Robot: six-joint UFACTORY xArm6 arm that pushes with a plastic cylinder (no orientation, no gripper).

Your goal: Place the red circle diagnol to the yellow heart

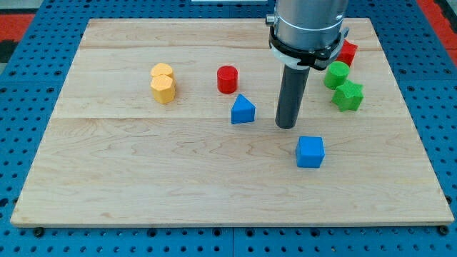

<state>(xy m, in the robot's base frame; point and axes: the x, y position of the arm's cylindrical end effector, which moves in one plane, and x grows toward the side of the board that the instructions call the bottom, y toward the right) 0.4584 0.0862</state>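
Note:
The red circle (227, 78) stands upright on the wooden board (143, 178), a little above the middle. Two yellow blocks touch at the view's left: the upper one (162, 71) looks like the yellow heart, the lower one (163, 89) is a hexagon shape. My tip (286, 126) rests on the board to the right of and below the red circle, between the blue triangle (243, 110) and the blue cube (310, 151). It touches no block.
A green circle (336, 74) and a green star-like block (348, 95) sit at the view's right. A red block (347, 52) lies above them, partly hidden by the arm. Blue pegboard surrounds the board.

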